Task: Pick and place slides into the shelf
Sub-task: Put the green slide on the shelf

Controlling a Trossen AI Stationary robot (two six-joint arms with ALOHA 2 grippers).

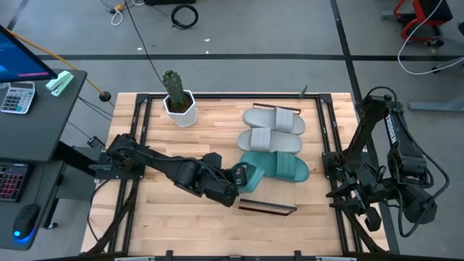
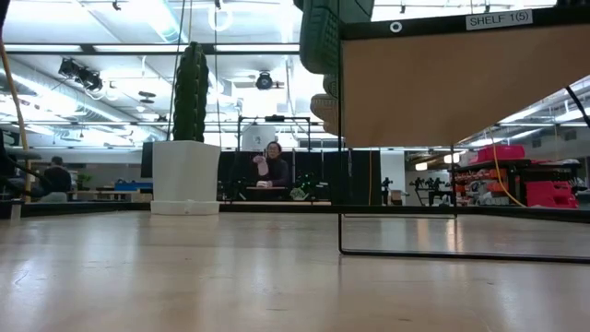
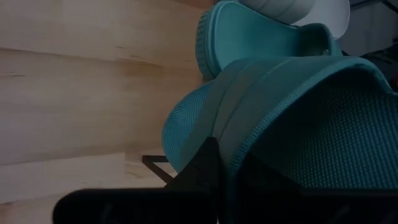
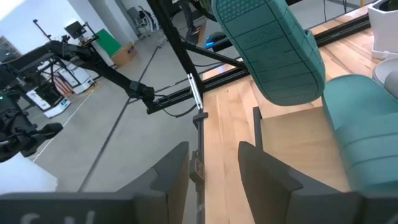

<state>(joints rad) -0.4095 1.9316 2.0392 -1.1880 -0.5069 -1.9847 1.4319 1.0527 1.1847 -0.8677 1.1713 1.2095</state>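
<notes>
My left gripper (image 1: 239, 177) reaches in from the table's left and is shut on a teal slide (image 1: 249, 175), held in the air over the shelf's left end. The shelf (image 1: 270, 200), a light plank on a thin dark frame, stands a little right of the table's middle. The second teal slide (image 1: 281, 166) lies flat near the shelf's middle. Two grey slides (image 1: 272, 119) (image 1: 270, 141) lie side by side on the shelf behind it. My right gripper (image 4: 214, 180) waits open at the table's right edge, with nothing between its fingers. My left gripper holds the teal slide at its wide strap (image 3: 249, 118); one dark finger (image 3: 204, 163) shows where the strap meets the footbed, the other is hidden by the slide. It comes from the table's left, slanting down. The slide is lifted clear and tilted, its ribbed sole (image 4: 273, 50) facing the table's right.
A cactus in a white pot (image 1: 177, 100) stands at the table's far left. Dark frame rails (image 1: 141, 123) run along the table's sides. Bare wood lies in front of the shelf and to its left. A person sits far off in the room (image 2: 273, 164).
</notes>
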